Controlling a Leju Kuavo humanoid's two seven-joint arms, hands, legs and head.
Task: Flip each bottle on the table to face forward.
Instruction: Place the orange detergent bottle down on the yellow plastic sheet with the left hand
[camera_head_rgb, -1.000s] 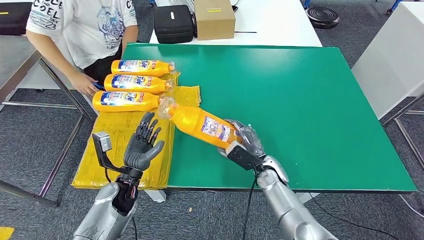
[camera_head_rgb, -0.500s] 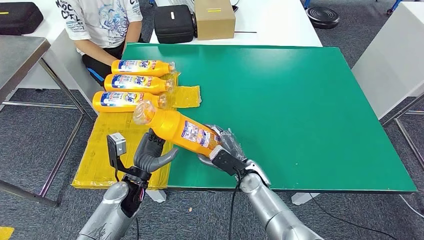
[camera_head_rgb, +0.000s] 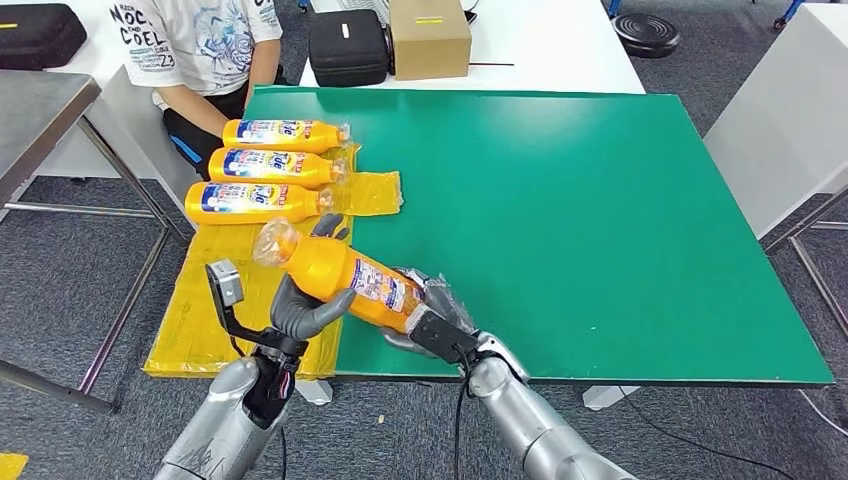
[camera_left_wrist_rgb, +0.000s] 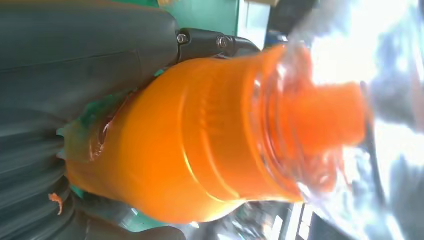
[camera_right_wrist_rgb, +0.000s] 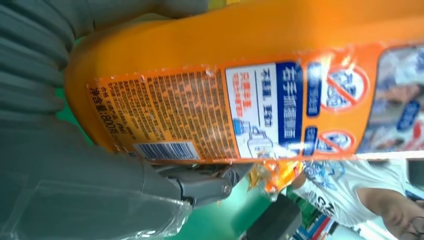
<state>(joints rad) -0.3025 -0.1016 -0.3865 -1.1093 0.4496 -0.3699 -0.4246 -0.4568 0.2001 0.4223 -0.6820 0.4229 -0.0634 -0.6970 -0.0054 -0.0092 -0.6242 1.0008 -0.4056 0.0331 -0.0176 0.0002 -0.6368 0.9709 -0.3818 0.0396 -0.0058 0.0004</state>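
Observation:
An orange bottle (camera_head_rgb: 340, 275) with a plastic-wrapped cap hangs tilted over the near edge of the green table (camera_head_rgb: 600, 220), its back label with a barcode facing up. My right hand (camera_head_rgb: 435, 318) grips its base end. My left hand (camera_head_rgb: 297, 308) is open around the bottle near its shoulder, thumb in front and fingers behind. The left wrist view shows the bottle's neck (camera_left_wrist_rgb: 200, 150) against the palm, and the right wrist view shows the back label (camera_right_wrist_rgb: 250, 50). Three more orange bottles (camera_head_rgb: 283, 133) (camera_head_rgb: 270, 166) (camera_head_rgb: 255, 200) lie side by side at the far left, front labels up.
A crinkled yellow sheet (camera_head_rgb: 215, 300) covers the left part of the table top, under my left arm. A person in a white shirt (camera_head_rgb: 200, 50) sits behind the three bottles. A black case (camera_head_rgb: 347, 47) and a cardboard box (camera_head_rgb: 428, 35) stand on the white table beyond.
My right hand carried the bottle left and nearer, cap end rising. My left hand came up under it and stayed open around its shoulder. The person drew their hand back.

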